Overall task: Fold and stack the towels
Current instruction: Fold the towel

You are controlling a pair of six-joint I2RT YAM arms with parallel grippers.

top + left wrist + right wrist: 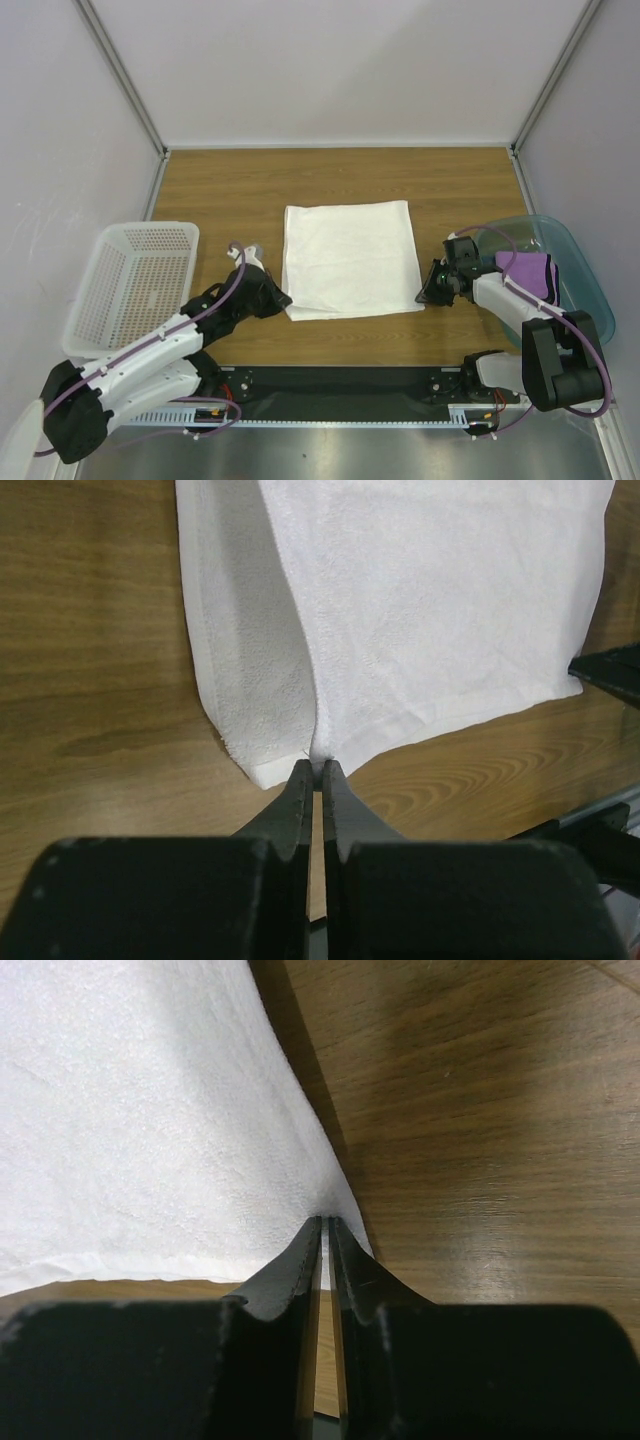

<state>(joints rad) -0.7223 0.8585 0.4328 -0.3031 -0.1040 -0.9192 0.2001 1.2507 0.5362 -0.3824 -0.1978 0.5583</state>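
Observation:
A large white towel (pixel 350 258) lies folded flat in the middle of the wooden table. My left gripper (pixel 283 297) is shut on its near left corner, the cloth (pixel 420 610) pinched between the fingertips (pixel 300 780). At the near right corner my right gripper (pixel 424 296) is shut on the towel's (pixel 130 1110) edge, which rises slightly into the jaws. A purple towel (pixel 530 272) lies folded in the teal bin behind the right arm. No navy towel shows in any view.
A white perforated basket (pixel 135 285) stands at the left table edge beside the left arm. A translucent teal bin (pixel 565 250) sits at the right edge. Grey walls enclose the table on three sides.

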